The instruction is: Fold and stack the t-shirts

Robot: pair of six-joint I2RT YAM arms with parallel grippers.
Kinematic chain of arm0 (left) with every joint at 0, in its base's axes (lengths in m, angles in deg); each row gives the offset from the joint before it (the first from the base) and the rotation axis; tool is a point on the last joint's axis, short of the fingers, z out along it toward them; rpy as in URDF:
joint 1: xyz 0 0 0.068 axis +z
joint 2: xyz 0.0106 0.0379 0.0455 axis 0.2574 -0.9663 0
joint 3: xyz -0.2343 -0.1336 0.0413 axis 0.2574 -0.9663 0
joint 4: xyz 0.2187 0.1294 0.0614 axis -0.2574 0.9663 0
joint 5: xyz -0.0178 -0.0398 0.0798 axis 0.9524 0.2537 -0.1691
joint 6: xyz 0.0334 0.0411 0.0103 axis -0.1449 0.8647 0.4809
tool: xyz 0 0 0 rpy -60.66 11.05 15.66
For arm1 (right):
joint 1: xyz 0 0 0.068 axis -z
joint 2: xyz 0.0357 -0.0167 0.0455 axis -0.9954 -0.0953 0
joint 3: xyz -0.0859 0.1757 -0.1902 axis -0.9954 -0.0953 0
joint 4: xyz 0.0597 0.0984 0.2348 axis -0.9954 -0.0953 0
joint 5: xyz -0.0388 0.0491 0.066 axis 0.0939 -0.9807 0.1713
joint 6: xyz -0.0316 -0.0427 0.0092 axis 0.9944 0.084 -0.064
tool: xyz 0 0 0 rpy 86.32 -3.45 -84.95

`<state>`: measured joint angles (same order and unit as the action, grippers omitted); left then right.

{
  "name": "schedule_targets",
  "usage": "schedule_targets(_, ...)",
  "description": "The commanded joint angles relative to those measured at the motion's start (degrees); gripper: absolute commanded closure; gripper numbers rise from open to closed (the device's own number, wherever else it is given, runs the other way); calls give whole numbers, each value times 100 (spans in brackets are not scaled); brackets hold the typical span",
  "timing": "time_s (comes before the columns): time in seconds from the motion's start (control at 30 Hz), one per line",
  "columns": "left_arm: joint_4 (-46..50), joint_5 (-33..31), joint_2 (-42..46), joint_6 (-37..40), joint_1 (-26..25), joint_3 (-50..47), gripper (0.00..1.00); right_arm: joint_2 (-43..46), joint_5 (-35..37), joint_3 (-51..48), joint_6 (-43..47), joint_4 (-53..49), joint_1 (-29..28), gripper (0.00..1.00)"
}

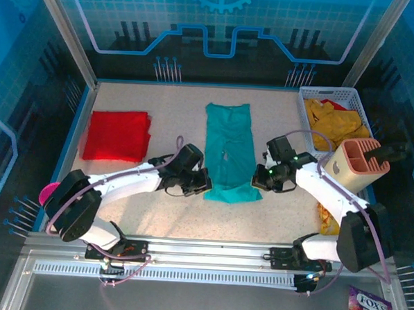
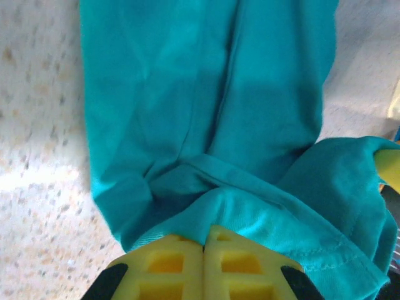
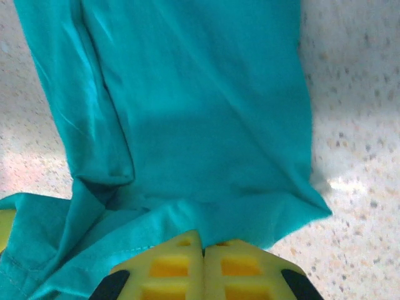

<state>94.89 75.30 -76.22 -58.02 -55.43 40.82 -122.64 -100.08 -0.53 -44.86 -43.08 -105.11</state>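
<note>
Teal t-shirt [image 1: 228,146] flat, lengthwise; jaws of left gripper [image 1: 206,185] and right gripper [image 1: 257,180] clenched on near hem corners.

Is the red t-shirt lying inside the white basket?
No, the red t-shirt lies folded on the table at the left, far from the white basket at the right.

A white basket [image 1: 327,90], a beige holder [image 1: 346,169] and a candy bag [image 1: 370,307] sit at right.
</note>
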Motion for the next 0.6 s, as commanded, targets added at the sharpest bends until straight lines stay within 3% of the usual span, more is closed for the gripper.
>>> schedule_targets(0.0,215,234,-226,426,326,422,100,-392,-247,546,398,86,221,100)
schedule_targets(0.57,410,457,-1518,918,1107,1668,100,-2407,-495,2310,717,65,773,100)
